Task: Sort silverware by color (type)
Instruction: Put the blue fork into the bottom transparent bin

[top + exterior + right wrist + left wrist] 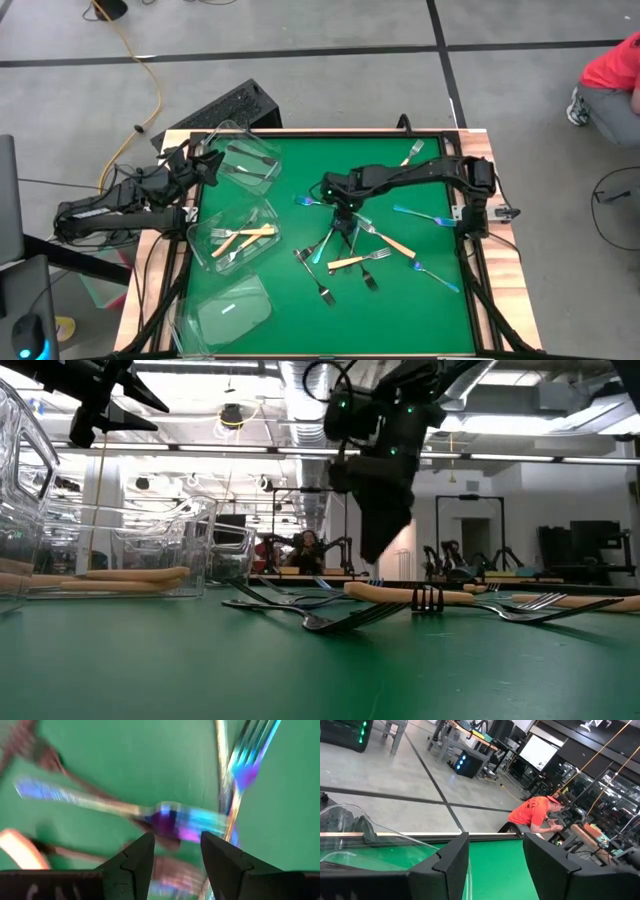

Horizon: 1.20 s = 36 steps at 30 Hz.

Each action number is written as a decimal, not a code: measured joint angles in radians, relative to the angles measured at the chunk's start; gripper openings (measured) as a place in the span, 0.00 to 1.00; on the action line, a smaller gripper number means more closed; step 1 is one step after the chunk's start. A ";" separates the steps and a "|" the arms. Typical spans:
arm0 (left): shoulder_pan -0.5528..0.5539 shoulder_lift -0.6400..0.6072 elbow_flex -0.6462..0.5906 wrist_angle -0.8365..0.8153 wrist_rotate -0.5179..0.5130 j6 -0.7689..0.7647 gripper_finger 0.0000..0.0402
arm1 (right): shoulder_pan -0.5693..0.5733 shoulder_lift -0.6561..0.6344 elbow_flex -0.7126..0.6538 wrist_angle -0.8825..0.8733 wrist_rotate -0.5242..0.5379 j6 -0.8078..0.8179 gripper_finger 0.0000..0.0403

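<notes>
Loose forks lie in a heap at the middle of the green mat: iridescent blue-purple ones [420, 213], cream-handled ones [350, 262] and dark metal ones [322, 288]. My right gripper [340, 216] hangs open over this heap. In the right wrist view it [175, 847] points down at an iridescent fork [175, 817] that lies across another; in the low view its fingers [378, 545] end above the forks. My left gripper [207, 160] is open beside the far clear tub [245, 160], touching nothing.
Three clear tubs stand along the mat's left side: the far one holds dark forks, the middle one [240, 235] cream-handled forks, the near one [232, 308] lies almost bare. One fork [413, 152] rests near the far edge. A person in a red top [610, 70] crouches beyond the table.
</notes>
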<state>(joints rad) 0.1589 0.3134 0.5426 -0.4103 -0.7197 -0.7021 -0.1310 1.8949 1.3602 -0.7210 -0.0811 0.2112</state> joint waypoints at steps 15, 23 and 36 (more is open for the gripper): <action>0.000 0.000 0.000 -0.001 -0.003 0.001 0.43 | -0.037 0.009 -0.002 0.005 0.001 -0.257 0.44; 0.000 0.000 0.000 -0.003 -0.003 0.001 0.43 | 0.037 -0.010 0.000 0.057 -0.028 -0.611 0.40; 0.000 0.000 0.000 -0.003 -0.003 0.000 0.43 | 0.093 0.075 0.002 0.145 -0.062 -0.739 0.35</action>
<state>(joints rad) 0.1589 0.3134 0.5426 -0.4133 -0.7223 -0.7018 -0.0380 1.9696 1.3622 -0.5758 -0.1431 -0.5276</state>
